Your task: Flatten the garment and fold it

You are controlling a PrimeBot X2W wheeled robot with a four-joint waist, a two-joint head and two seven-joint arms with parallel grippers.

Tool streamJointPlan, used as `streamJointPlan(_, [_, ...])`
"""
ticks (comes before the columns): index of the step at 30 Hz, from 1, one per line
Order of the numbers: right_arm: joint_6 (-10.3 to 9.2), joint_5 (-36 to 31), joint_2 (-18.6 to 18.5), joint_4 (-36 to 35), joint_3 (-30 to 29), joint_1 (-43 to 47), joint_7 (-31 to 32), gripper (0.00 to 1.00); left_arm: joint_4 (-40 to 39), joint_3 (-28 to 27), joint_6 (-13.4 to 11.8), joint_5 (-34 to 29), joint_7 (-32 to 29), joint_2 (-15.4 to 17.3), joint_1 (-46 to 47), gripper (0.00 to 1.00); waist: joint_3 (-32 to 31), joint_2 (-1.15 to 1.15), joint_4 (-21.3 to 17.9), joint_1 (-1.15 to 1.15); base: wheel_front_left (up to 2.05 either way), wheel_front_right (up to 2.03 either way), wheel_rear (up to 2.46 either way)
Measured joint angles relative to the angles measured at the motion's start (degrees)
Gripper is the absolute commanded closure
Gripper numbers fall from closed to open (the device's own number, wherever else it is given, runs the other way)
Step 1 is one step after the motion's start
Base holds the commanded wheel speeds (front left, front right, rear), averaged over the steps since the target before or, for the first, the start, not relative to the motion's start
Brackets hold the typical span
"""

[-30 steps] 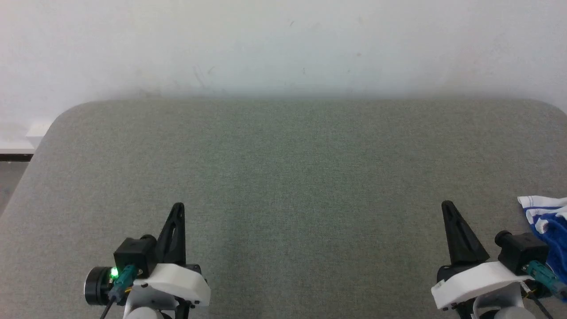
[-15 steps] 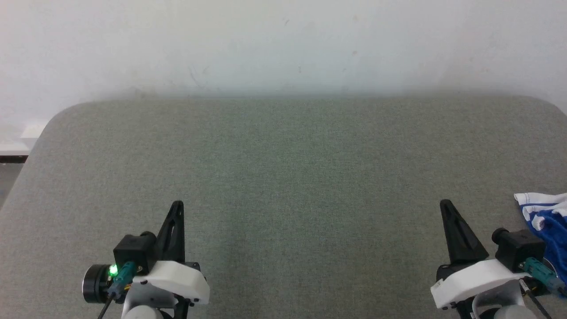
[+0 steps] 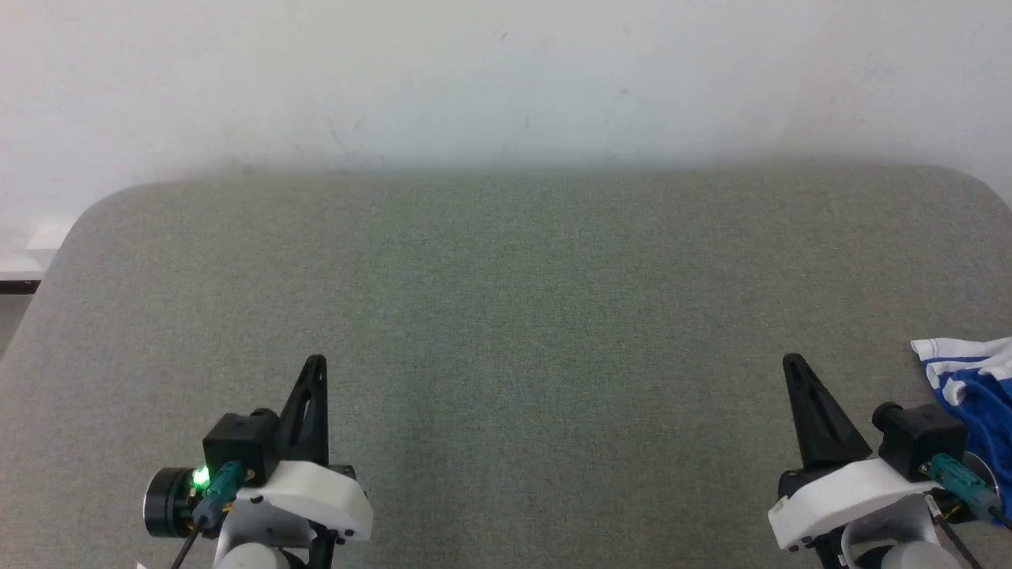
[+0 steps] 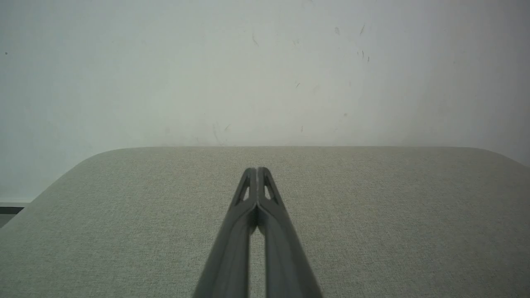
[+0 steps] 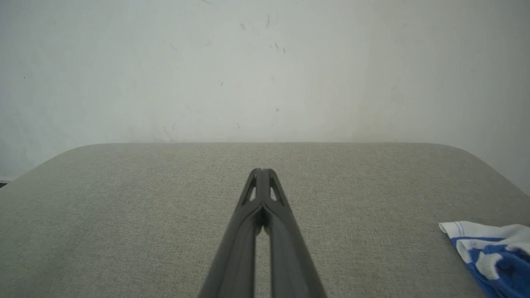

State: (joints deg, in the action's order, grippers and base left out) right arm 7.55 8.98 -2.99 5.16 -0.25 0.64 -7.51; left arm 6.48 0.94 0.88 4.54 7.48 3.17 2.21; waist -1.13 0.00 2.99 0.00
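The garment lies bunched at the right edge of the grey table, toward its near side, and is partly cut off from sight. It looks thin, light and limp, likely to slide and crumple, so a pinch on its white-trimmed edge seems best. The right gripper hangs over the table's near right part, fingers pressed together and empty. The left gripper, likewise closed on nothing, hangs over its near left.
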Motion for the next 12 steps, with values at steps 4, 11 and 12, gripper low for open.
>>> streamJointPlan(4, [0.0,-0.5,0.0,-0.4,0.0,0.0,0.5,1.0,-0.3,-0.1,0.0,-0.6,-0.5,0.0,0.0,1.0,0.1,0.0,-0.2,0.0,0.0,0.0,0.0])
streamJointPlan(11, [0.0,-1.5,0.0,-0.8,0.0,0.0,1.5,1.0,-1.0,-0.2,0.0,-1.0,-1.4,0.0,-0.1,1.0,0.2,0.0,-0.5,0.0,0.0,0.0,0.0])
streamJointPlan(12, [0.0,-1.6,0.0,-0.8,0.1,0.0,1.5,1.0,-1.2,-0.2,0.0,-1.1,-1.5,0.0,-0.1,1.0,0.2,0.0,-0.6,0.0,0.0,0.0,0.0])
